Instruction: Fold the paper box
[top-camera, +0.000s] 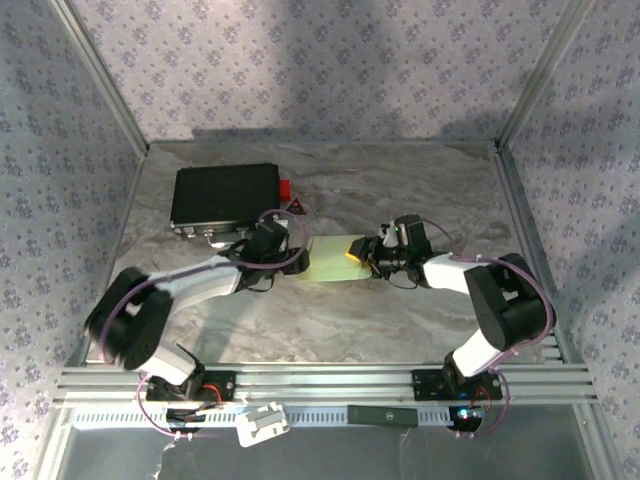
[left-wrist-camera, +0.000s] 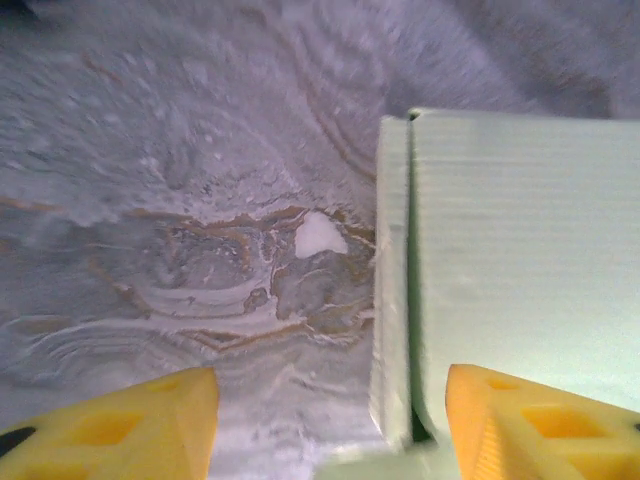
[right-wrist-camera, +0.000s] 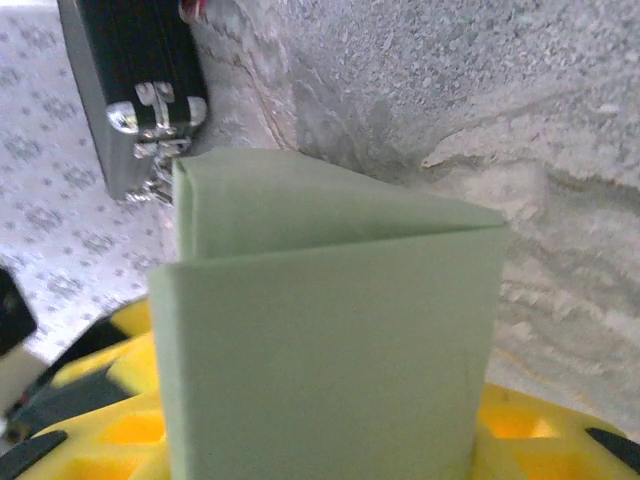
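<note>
paper box (top-camera: 328, 264) between left end effector (top-camera: 298, 262) and right end effector (top-camera: 357, 254), case (top-camera: 225, 195) behind it, leftward

**Marbled worktop inside a flowered enclosure**

The worktop (top-camera: 330, 320) has a grey marble pattern with pale and brownish veins. Walls (top-camera: 300, 60) printed with small purple-grey flowers on white close it in at the left, back and right. Aluminium posts (top-camera: 98, 70) rise at the two back corners. A ribbed aluminium rail (top-camera: 330, 381) spans the near edge. Soft shadows cross the back wall and darken the worktop's far edge.
</note>
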